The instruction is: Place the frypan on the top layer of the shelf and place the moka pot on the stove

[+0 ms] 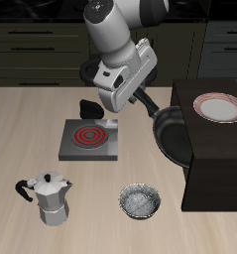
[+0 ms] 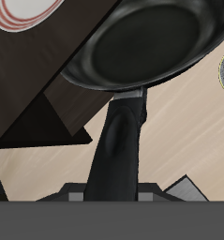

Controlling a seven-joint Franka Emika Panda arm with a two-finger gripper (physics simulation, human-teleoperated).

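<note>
Gripper point(image 1: 142, 96) clamps frypan point(image 1: 173, 132) by its handle, holding it partly under shelf's top board for top-layer placement; moka pot point(image 1: 51, 195) at table's 7 o'clock, stove point(image 1: 89, 139) bare

Black frypan point(image 1: 173, 136) at shelf point(image 1: 217, 164) edge, moka pot point(image 1: 50, 195) upright, stove point(image 1: 89, 139) bare

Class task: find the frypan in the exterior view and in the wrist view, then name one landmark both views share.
Exterior view: the frypan hangs tilted at the shelf's edge, beside the stove, its handle running up to the claw.
Wrist view: the frypan fills much of the picture, its handle running toward the camera.
Shared landmark: the pink-rimmed plate on the shelf.
</note>
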